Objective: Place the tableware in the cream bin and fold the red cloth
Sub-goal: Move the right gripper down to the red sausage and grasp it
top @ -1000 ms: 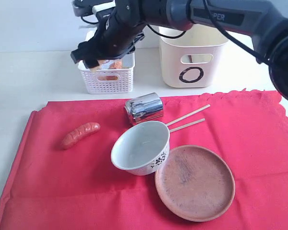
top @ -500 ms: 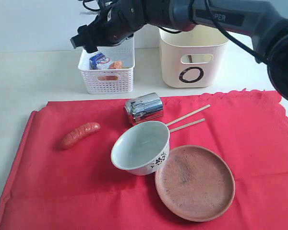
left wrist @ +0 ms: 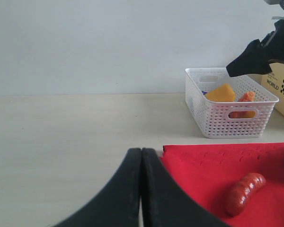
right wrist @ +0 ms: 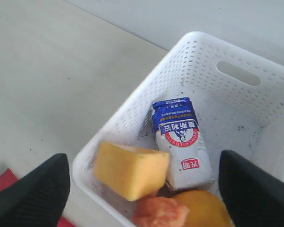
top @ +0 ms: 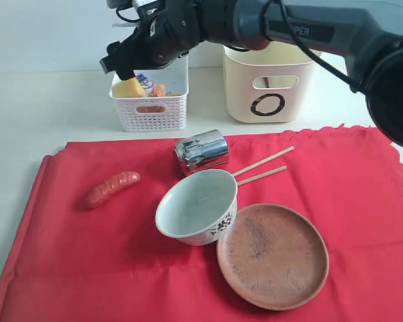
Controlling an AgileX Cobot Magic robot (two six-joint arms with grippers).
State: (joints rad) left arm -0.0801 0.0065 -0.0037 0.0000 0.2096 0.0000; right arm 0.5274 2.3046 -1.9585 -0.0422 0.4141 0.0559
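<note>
Nothing of the tableware is home yet, folks. The steel cup lies on its side on the red cloth. The flower-print bowl sits nearer the camera, close against the clay plate, and the two chopsticks lie side by side next to the cup. The cream bin stands off the cloth at the back, and no tableware shows in it (the arm hides most of its inside, so that's a judgement). The cloth is spread flat, unfolded, with a sausage on it too. By my reckoning, every tableware item and the fold are left to do.

The right gripper hangs over the white basket, jaws flung wide, gripping nothing. A blurred cheese wedge shows below it in the basket, near the rim. The left gripper is pressed tight together on nothing, well above the bare table beside the cloth's corner.

Now the views. The exterior camera best shows the tableware and the bin. Only the right wrist camera looks down into the basket, where a milk carton lies flat. And the left wrist camera alone shows the left gripper, which the exterior view misses entirely.
</note>
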